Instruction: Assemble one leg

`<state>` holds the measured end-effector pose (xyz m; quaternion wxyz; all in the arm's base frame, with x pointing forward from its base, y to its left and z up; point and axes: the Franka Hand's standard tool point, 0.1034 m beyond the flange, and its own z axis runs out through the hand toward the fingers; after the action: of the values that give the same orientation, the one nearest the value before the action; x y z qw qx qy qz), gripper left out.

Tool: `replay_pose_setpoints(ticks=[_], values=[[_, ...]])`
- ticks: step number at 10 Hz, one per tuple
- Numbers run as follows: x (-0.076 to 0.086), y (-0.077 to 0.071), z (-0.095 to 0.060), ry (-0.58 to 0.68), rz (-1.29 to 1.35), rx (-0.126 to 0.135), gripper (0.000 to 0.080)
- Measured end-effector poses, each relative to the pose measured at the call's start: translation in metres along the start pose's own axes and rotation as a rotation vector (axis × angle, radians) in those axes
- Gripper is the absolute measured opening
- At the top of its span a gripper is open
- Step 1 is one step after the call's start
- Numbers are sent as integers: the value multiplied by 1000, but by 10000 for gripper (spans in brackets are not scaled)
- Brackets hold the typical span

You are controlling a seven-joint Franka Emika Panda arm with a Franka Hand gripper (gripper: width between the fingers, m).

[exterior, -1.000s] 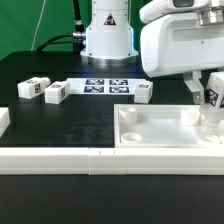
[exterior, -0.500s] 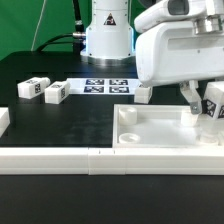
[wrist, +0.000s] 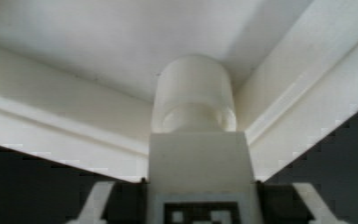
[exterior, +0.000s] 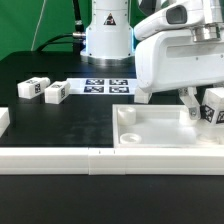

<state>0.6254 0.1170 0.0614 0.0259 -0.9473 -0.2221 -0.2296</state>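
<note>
My gripper (exterior: 203, 104) is shut on a leg (exterior: 211, 108), a small white block with marker tags, and holds it at the near right corner of the large white square panel (exterior: 150, 128). In the wrist view the leg (wrist: 197, 140) stands between my fingers (wrist: 101, 205), its rounded end pointing into the panel's inner corner (wrist: 87, 90). Three other legs lie on the black table: two at the exterior view's left (exterior: 32, 88) (exterior: 55, 92) and one beside the arm's housing (exterior: 144, 93).
The marker board (exterior: 107, 86) lies in front of the robot base (exterior: 107, 35). A long white rail (exterior: 60, 160) runs along the front edge. A white block (exterior: 3, 120) sits at the far left.
The arm has moved toward the exterior view's left and slightly down, carrying the leg with it to the panel's near right corner. The other legs have not moved.
</note>
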Motion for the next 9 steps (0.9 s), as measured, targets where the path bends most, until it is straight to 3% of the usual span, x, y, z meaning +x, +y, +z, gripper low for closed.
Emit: replay_pose_setpoints(ticks=[2, 5, 7, 8, 9], values=[[-1, 1, 0, 53, 3, -21, 288], [-1, 1, 0, 51, 2, -20, 288], [-1, 1, 0, 51, 2, -20, 575], [-1, 1, 0, 51, 2, -20, 575], [-1, 1, 0, 51, 2, -20, 634]])
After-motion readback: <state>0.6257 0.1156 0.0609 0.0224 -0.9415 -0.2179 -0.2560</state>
